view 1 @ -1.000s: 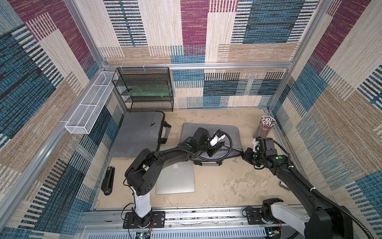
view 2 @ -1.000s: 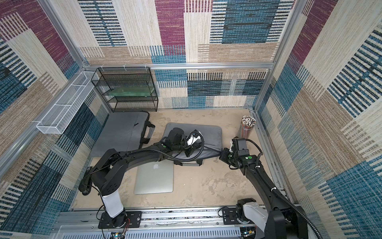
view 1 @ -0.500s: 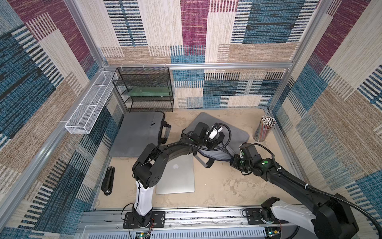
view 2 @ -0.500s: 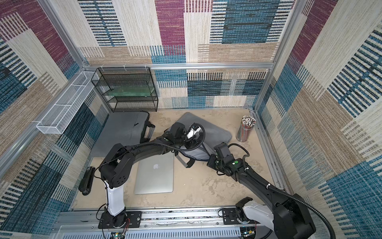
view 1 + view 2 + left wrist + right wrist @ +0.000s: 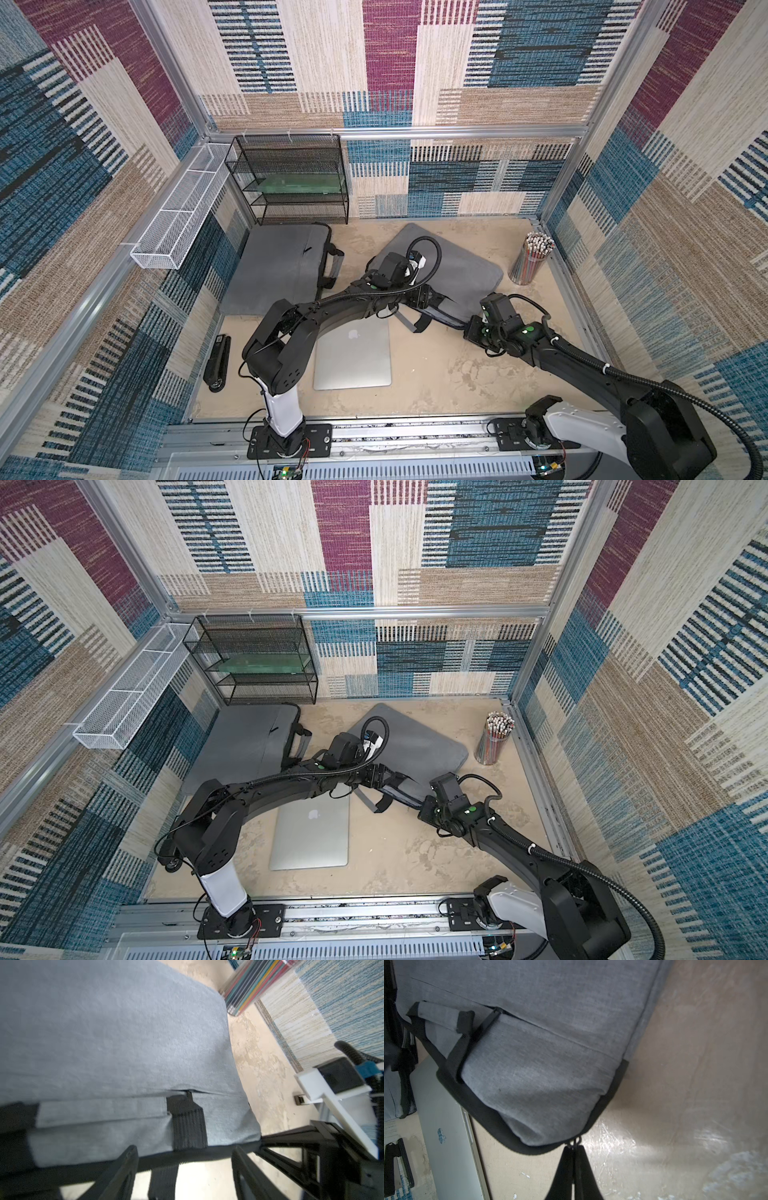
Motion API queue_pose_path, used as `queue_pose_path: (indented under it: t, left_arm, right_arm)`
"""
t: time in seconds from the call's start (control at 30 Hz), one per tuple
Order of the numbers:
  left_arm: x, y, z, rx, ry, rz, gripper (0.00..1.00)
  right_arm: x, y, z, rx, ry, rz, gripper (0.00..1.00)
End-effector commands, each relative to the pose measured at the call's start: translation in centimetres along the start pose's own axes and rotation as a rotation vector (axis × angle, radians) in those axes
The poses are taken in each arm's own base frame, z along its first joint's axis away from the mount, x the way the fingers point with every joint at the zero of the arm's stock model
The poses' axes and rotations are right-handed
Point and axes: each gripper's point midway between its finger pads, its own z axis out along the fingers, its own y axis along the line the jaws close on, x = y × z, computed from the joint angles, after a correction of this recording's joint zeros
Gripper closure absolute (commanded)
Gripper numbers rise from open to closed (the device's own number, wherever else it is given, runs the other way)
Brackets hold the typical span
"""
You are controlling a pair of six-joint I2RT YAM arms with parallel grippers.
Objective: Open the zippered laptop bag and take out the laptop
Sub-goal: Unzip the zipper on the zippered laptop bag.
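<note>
Setting: walls of patchwork woven carpet in blue, magenta and beige, held in an aluminium frame, around a sandy beige table (image 5: 449, 374) with scuffed patches.
Rear left: a black mesh rack (image 5: 291, 178) stands against the back wall; a white wire basket (image 5: 178, 216) hangs on the left wall beside it.
Laptop bag (image 5: 461, 266): grey, lying askew right of centre in both top views, one corner toward the back wall, its black-trimmed edge turned toward the lower middle of the frame.
Laptop (image 5: 353, 357): silver, lid closed, logo up, flat on the table at lower centre in both top views, outside the bag and just beside its black-trimmed edge; the left arm (image 5: 332, 301) crosses above its upper edge.
Left gripper (image 5: 182, 1167): fingers spread apart, both tips over the bag's black trim; whether they touch the fabric I cannot tell. A black handle strap (image 5: 188, 1122) lies just past them.
Right gripper (image 5: 573, 1169): fingers pressed together on the zipper pull (image 5: 574, 1143) at the bag's rounded corner.
Second bag (image 5: 278, 270): also grey, flat on the table left of centre, in front of the rack, handles toward the middle.
Stapler (image 5: 218, 361): black, at lower left, by the left wall, apart from the laptop.
Pencil cup (image 5: 530, 266): clear, upright at right, near the bag's far corner.
</note>
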Motion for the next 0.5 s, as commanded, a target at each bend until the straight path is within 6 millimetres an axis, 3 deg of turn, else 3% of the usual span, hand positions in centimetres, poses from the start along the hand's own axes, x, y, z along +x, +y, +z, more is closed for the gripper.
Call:
queue_pose_path:
  t: [0.0, 0.13, 0.33, 0.47]
  left_arm:
    - [1.6, -3.0, 0.8, 0.149, 0.067, -0.075, 0.29]
    - [3.1, -4.8, 1.8, 0.209, 0.126, -0.011, 0.27]
    - [3.6, -4.4, 3.1, 0.195, 0.161, -0.039, 0.18]
    - [4.0, -4.4, 3.6, 0.195, 0.191, -0.054, 0.18]
  right_arm:
    - [-1.1, 1.2, 0.0, -0.041, -0.045, -0.021, 1.0]
    - [-1.0, 1.8, 0.2, -0.058, -0.043, -0.027, 1.0]
    - [-0.9, 2.4, 0.6, -0.07, -0.036, -0.039, 1.0]
    - [-0.7, 3.0, 0.9, -0.082, -0.032, -0.045, 1.0]
